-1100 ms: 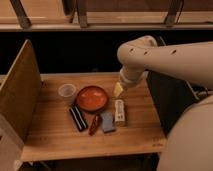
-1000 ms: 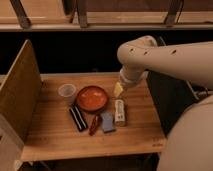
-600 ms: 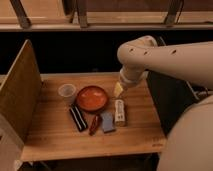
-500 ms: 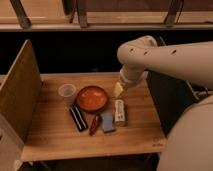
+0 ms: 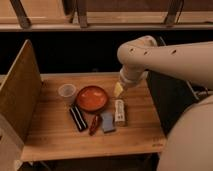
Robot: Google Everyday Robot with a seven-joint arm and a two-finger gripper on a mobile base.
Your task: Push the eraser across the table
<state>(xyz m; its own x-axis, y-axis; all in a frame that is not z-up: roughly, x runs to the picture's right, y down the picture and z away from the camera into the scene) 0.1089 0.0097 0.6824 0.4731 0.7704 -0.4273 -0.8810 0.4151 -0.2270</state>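
Gripper (image 5: 118,90) above table (image 5: 50,134), partly behind arm (image 5: 167,57)

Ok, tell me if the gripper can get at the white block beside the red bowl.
Probably yes: the gripper hangs just behind the white block, a yellow item between them; the red bowl sits off to one side.

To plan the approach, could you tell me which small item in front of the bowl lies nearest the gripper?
The white box, rightmost in the row, just in front of the gripper; the blue pad, red item and black bar lie further left.
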